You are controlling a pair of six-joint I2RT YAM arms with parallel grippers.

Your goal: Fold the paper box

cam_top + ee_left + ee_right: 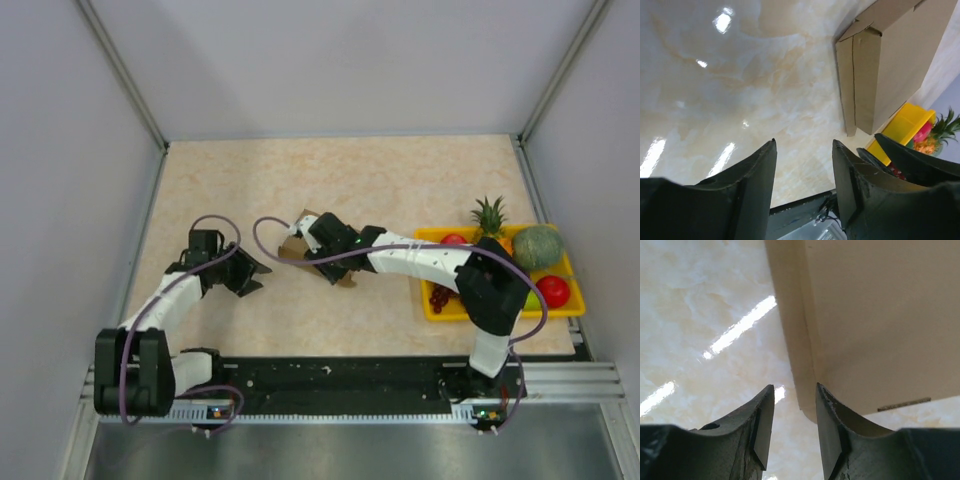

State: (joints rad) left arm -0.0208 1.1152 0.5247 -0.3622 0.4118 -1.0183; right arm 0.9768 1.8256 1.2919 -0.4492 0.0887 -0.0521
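The box (895, 65) lies on the desk (400, 180) near its middle. In the top view it is mostly hidden under the right arm's wrist, with only brown edges showing on either side of it. From the left wrist it shows a broad, plain brown face with a narrower flap creased along one side. The left fingers (760, 175) are to the left of the box and apart from it. They are moderately wide, with nothing between them and bare desk showing through the gap. The right fingers (765, 420) are over the box with only a narrow gap. A rounded corner of the box reaches into that gap close beside one finger, while desk still shows between the corner and the other finger, so the card is not pinched. At the right side of the desk is a yellow tray (432, 235) holding a pineapple (489, 215) and other fruit.
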